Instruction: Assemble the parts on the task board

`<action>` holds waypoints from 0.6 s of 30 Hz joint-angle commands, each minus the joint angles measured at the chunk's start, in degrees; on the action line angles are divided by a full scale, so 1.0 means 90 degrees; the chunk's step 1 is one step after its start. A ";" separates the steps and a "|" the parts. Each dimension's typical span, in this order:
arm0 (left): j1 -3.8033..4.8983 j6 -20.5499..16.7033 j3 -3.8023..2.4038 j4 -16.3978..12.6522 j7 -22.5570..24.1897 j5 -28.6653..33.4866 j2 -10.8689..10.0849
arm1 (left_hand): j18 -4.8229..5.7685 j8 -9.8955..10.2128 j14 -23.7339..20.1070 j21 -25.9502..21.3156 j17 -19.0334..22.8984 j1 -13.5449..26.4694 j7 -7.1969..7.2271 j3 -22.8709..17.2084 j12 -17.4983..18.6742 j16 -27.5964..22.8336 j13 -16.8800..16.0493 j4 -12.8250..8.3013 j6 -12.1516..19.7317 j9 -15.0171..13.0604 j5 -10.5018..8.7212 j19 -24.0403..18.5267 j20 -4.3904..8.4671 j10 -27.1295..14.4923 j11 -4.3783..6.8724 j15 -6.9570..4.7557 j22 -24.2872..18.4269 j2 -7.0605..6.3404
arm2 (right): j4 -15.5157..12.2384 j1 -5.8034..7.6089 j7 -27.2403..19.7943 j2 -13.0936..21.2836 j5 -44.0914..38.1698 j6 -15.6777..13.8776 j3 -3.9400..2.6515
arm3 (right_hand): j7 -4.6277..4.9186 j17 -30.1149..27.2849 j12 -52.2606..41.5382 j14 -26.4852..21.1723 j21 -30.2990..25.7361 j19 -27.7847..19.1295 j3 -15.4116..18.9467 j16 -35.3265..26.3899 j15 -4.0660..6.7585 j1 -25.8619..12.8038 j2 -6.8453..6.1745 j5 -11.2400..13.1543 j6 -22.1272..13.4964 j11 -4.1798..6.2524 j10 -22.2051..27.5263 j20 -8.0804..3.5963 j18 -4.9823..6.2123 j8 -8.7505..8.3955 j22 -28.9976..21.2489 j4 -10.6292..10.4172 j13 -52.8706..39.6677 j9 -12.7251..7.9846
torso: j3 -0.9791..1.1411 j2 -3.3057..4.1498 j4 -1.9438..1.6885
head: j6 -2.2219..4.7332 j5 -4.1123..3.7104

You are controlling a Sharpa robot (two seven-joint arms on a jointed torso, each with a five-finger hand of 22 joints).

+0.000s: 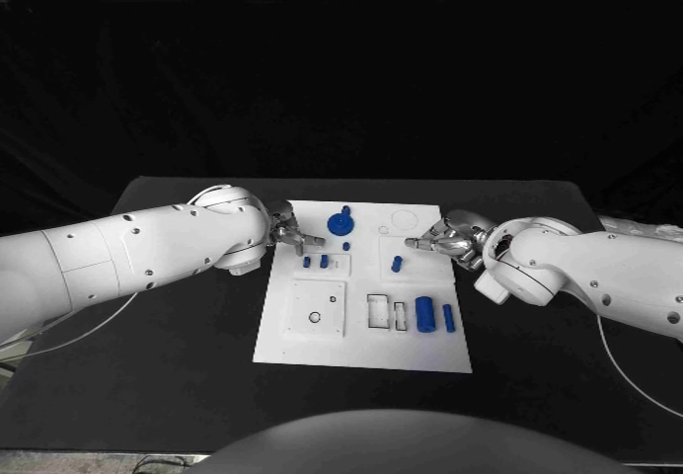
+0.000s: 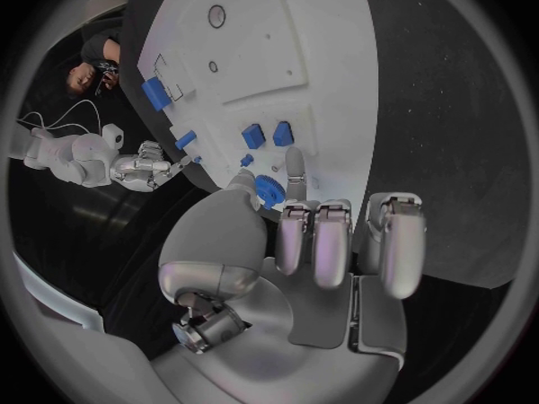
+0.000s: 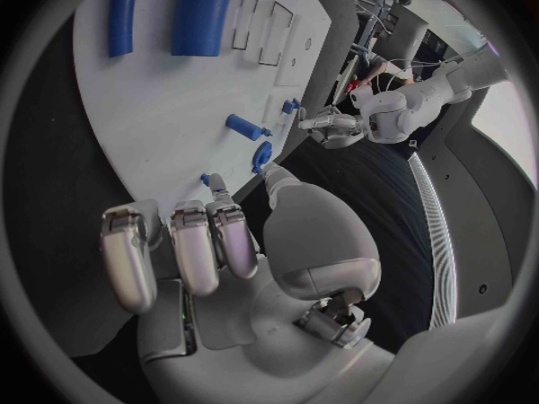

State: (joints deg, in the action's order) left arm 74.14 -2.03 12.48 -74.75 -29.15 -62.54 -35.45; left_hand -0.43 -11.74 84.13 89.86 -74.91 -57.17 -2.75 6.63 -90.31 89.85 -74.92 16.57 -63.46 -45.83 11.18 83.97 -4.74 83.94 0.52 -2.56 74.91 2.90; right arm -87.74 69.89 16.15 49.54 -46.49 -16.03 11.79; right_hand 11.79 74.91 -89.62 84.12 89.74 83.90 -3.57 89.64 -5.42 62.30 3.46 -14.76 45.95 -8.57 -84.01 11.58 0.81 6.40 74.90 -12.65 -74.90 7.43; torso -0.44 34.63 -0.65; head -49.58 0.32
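1 white task board [image 1: 427, 351] is lying on 1 black table [image 1: 171, 375]. 7 blue parts are showing on the board: 1 round gear-like piece [image 1: 341, 223], 1 tiny peg [image 1: 346, 246] just below it, 2 short pegs [image 1: 306, 263] side by side, 1 lone peg [image 1: 397, 263], 1 thick cylinder [image 1: 425, 313] and 1 thin cylinder [image 1: 448, 317]. 2 hands are reaching over the board: left hand [image 1: 289, 236], right hand [image 1: 440, 242].

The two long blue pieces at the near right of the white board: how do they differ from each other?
The thick blue cylinder is plainly wider than the thin blue rod beside it. The cylinder lies closer to the outlined rectangular slots; the rod lies closer to the right edge of the white board. Both are blue, lie flat and nearly parallel, apart from each other, and neither hand touches them.
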 commanded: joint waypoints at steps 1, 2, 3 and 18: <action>0.0011 -0.1387 -0.0008 -0.0074 0.0825 -0.0169 -0.0063 | 0.0047 0.0034 0.0652 0.0015 -0.1677 -0.0372 -0.0026 0.0048 0.0034 0.0016 -0.1676 0.0016 0.0107 0.0042 0.0030 0.0670 -0.0012 0.0673 -0.0027 0.0033 0.1677 -0.0054 | -0.0005 -0.0008 -0.0100 -0.0001 -0.0048 0.0006 0.0001 | 0.0147 0.1676 -0.0043 0.0653 0.0029 0.0678 0.0054 0.0040 -0.0049 -0.0009 0.0059 -0.0038 -0.0002 -0.0064 -0.0666 0.0051 -0.0090 0.0018 0.1677 0.0000 -0.1678 0.0009 | 0.0000 -0.0007 -0.0001 | 0.0024 -0.0017; 0.0015 -0.1663 -0.0009 -0.0088 0.1056 -0.0137 -0.0082 | 0.0047 0.0072 0.0652 0.0015 -0.1677 -0.0530 -0.0037 0.0048 0.0034 0.0016 -0.1676 0.0009 0.0163 0.0075 0.0036 0.0670 -0.0014 0.0673 -0.0039 0.0040 0.1677 -0.0077 | -0.0006 -0.0008 -0.0119 -0.0002 -0.0046 -0.0015 0.0001 | 0.0147 0.1676 -0.0043 0.0653 0.0029 0.0678 0.0054 0.0040 -0.0049 -0.0009 0.0059 -0.0038 -0.0002 -0.0064 -0.0666 0.0051 -0.0090 0.0018 0.1677 0.0000 -0.1678 0.0009 | 0.0002 -0.0010 -0.0003 | 0.0024 -0.0018; 0.0018 -0.1942 -0.0011 -0.0101 0.1298 -0.0081 -0.0097 | 0.0047 0.0135 0.0652 0.0015 -0.1677 -0.0734 -0.0068 0.0049 0.0034 0.0016 -0.1676 0.0017 0.0248 0.0135 0.0046 0.0670 -0.0020 0.0673 -0.0058 0.0056 0.1677 -0.0111 | -0.0008 -0.0009 -0.0139 -0.0002 -0.0045 -0.0036 0.0001 | 0.0147 0.1676 -0.0043 0.0653 0.0029 0.0678 0.0054 0.0040 -0.0049 -0.0009 0.0059 -0.0038 -0.0002 -0.0064 -0.0666 0.0051 -0.0090 0.0018 0.1677 0.0000 -0.1678 0.0009 | 0.0006 -0.0012 -0.0004 | 0.0029 -0.0017; -0.0013 -0.3069 -0.0009 0.0269 0.4315 0.1293 0.0254 | 0.0047 0.0914 0.0652 0.0015 -0.1677 -0.3293 -0.0585 -0.0027 0.8947 0.0016 0.5947 0.0040 0.0850 0.2166 0.0228 0.0670 -0.0329 -0.2438 -0.0581 0.0481 0.1677 -0.0353 | -0.0063 -0.0016 -0.0402 0.0030 -0.0011 -0.0258 0.0001 | 0.0146 0.1676 -0.0043 0.0653 0.0029 0.0678 0.0052 0.0040 -0.0050 -0.0003 0.0065 -0.0042 0.0002 -0.0063 -0.0666 0.0052 -0.0090 0.0022 0.1677 0.0003 -0.1678 0.0011 | -0.0004 0.0010 0.0005 | 0.0077 -0.0024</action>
State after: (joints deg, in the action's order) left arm 74.09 -28.01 12.42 -72.57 1.22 -54.10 -33.39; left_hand -0.44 -3.73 84.03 89.86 -74.90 -86.49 -7.87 6.68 -10.30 89.85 -21.97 16.82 -56.06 -26.69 13.27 84.02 -7.55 62.27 -4.71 1.63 74.91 -0.24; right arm -88.19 69.81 14.13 49.77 -46.43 -17.52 11.79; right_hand 11.79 74.91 -89.61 84.12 89.74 83.90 -3.57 89.64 -5.42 62.30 3.46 -14.76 45.95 -8.57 -84.01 11.58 0.81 6.40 74.94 -12.65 -74.95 7.45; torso -0.43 34.65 -0.62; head -48.92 0.13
